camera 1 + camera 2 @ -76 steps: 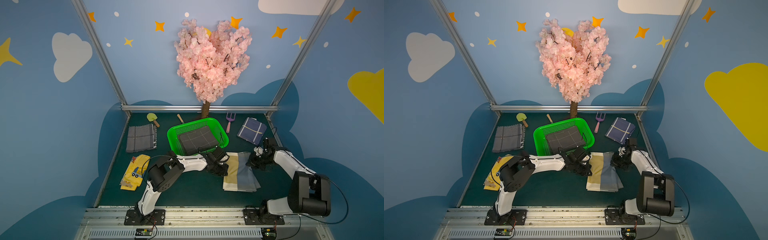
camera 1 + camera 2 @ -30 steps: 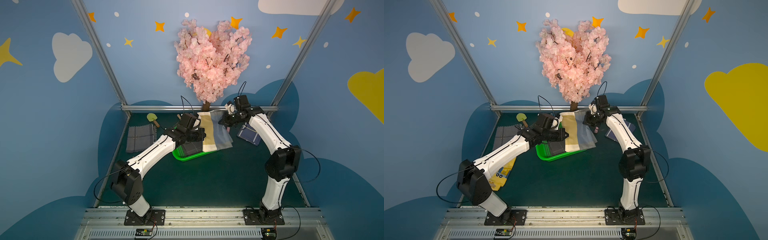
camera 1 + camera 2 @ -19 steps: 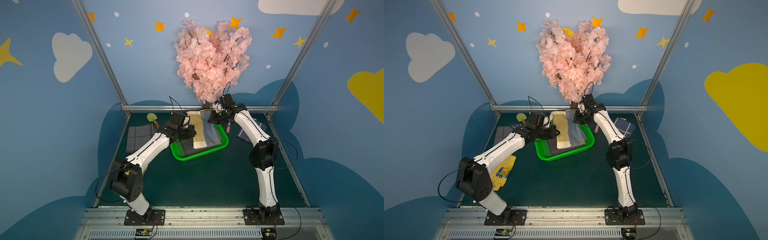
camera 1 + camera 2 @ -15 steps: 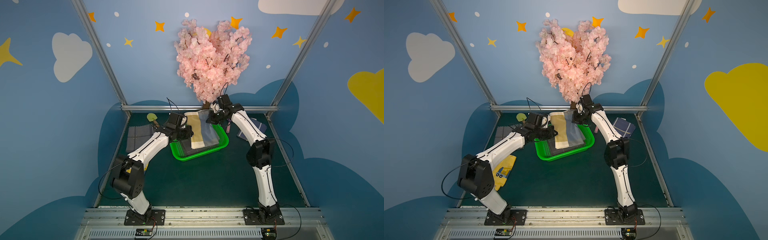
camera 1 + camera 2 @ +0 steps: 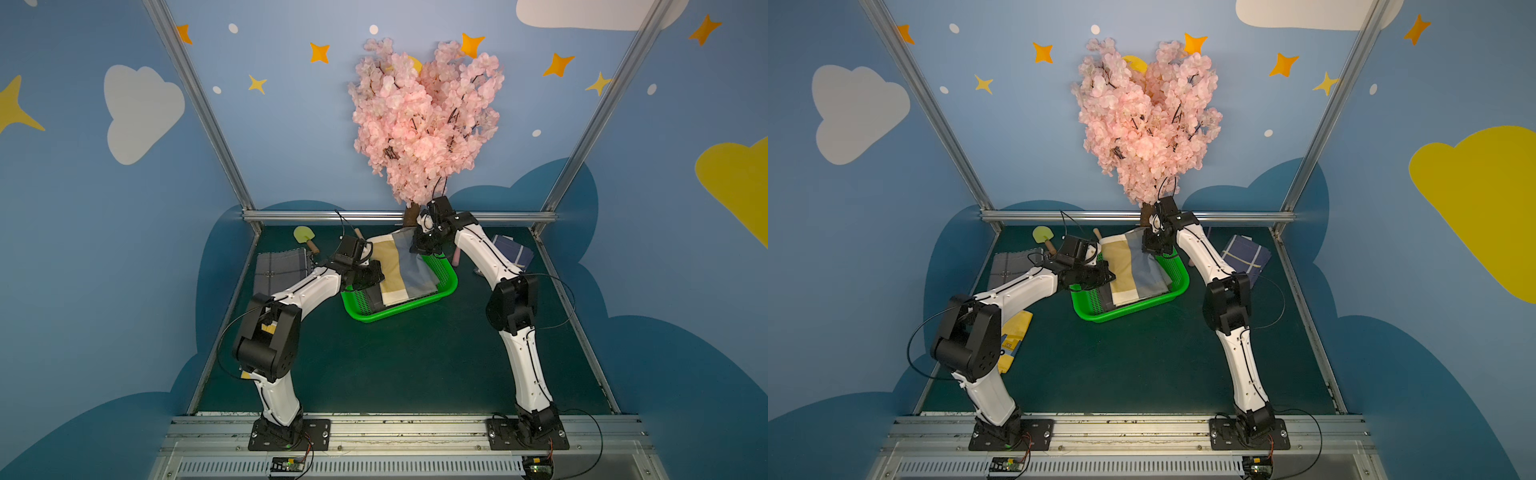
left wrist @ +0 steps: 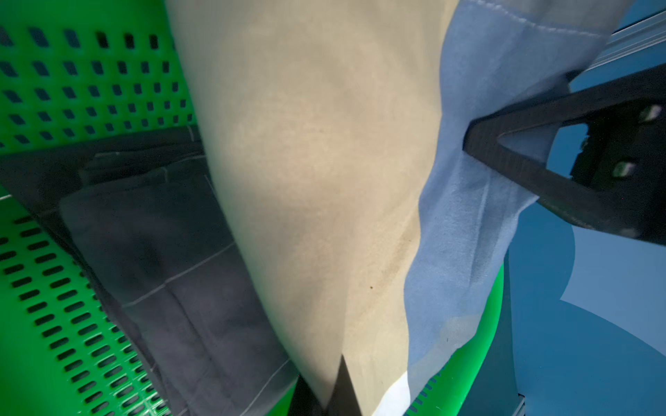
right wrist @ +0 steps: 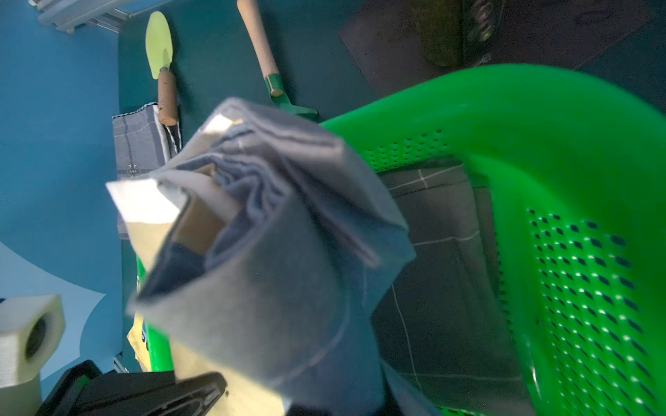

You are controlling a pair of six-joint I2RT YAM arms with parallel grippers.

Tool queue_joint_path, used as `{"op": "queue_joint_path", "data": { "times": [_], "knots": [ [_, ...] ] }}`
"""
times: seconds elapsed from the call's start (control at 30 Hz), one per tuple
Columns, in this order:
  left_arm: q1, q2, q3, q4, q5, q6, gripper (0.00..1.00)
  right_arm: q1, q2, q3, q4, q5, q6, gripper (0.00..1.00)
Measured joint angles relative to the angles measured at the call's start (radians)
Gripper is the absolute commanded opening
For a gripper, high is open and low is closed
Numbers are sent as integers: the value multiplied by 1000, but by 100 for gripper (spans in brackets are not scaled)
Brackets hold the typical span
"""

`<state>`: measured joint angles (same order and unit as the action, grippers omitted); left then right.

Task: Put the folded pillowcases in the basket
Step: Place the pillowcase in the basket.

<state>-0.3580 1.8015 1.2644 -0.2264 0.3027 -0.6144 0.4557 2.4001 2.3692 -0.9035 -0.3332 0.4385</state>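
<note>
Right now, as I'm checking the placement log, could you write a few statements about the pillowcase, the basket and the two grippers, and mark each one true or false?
1. The folded tan-and-blue striped pillowcase is over the bright green perforated plastic basket. True.
2. The left gripper and the right gripper are both shut on the pillowcase. True.
3. The basket holds nothing else. False: a dark grey checked folded cloth lies in it under the pillowcase.
4. The pale green trowel with a wooden handle lies in the basket. False: the trowel lies on the dark green table, outside the basket.
</note>
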Motion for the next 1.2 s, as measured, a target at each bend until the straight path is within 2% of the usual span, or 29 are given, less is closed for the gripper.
{"op": "queue_joint_path", "data": {
  "times": [0.67,0.7,0.77,0.8,0.83,0.87,0.9,1.03,1.2],
  "knots": [
    [4,93,-48,39,-30,2,3,20,78,-6,1,44,3,0],
    [4,97,-48,41,-32,4,4,20,80,-6,2,45,4,3],
    [4,110,-47,41,-37,10,13,20,87,-6,2,45,8,20],
    [4,116,-47,42,-39,12,21,20,89,-6,2,46,10,33],
    [4,122,-47,38,-44,18,41,20,92,-6,2,49,9,51],
    [5,127,-47,32,-48,22,54,19,95,-6,5,56,12,61],
    [5,130,-47,27,-50,24,61,18,98,-6,6,60,14,66],
    [2,125,-45,25,-62,28,74,17,105,-10,9,76,19,77],
    [2,95,-49,11,-94,34,80,19,97,-51,25,107,20,80]
  ]
}}
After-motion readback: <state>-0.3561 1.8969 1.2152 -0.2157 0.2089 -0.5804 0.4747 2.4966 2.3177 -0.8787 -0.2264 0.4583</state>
